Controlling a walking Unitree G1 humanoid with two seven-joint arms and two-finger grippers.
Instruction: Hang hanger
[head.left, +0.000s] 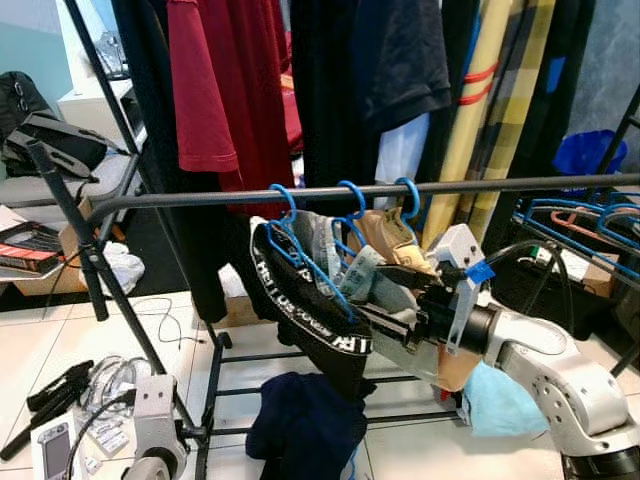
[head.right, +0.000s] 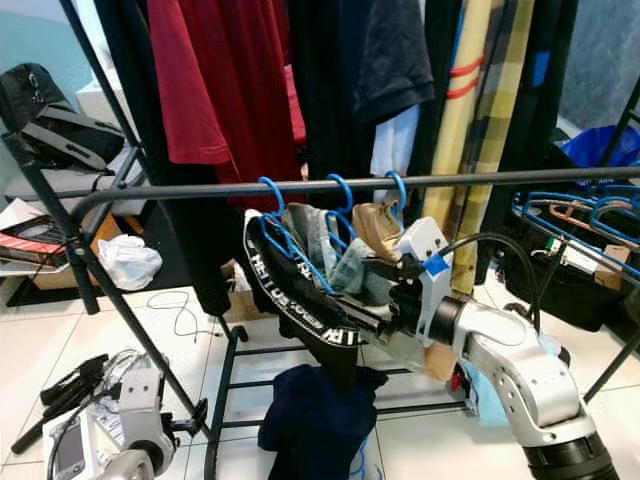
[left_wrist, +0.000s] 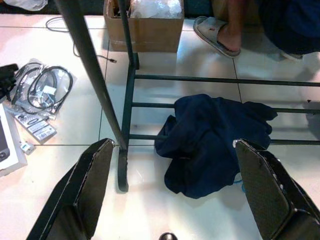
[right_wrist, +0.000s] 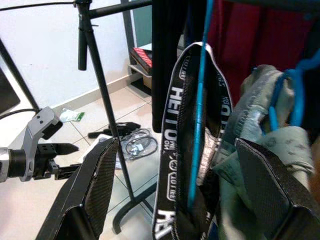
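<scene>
1. A thin blue plastic hanger (head.left: 300, 250) with a curled hook is seen hung over the dark horizontal metal rail (head.left: 420, 188) of a clothes rack; a black garment with white lettering on its band (head.left: 310, 310) is draped on it.
2. Two more blue hangers (head.left: 352, 205) are hooked on the same rail just beside the first, carrying grey-green and tan cloths (head.left: 375, 250).
3. The right pincer (right_wrist: 190, 165) is raised to the hangers below the rail; its two black fingers (right_wrist: 270, 185) are spread wide apart, with the blue hanger's wire and the lettered garment between them. Contact with either finger cannot be told.
4. The silver right arm (head.left: 560, 375) is shown reaching in from the lower right, a blue tape tab on its wrist housing.
5. The left pincer (left_wrist: 170, 190) is held low over the white tiled floor (left_wrist: 150, 210), its fingers (left_wrist: 92, 175) parted and nothing between them.
6. A crumpled dark navy garment (left_wrist: 210, 140) is seen lying on the floor across the rack's lower bars.
7. Red, black and plaid clothes (head.left: 230, 80) are hung on a higher rail behind.
8. Bagged cables (left_wrist: 47, 87) lie on the floor near the rack's leg; a cardboard box (left_wrist: 145, 27) and a person's slippered foot (left_wrist: 220, 35) are visible beyond.
9. Further blue hangers (head.left: 590, 215) are piled at the far right.
</scene>
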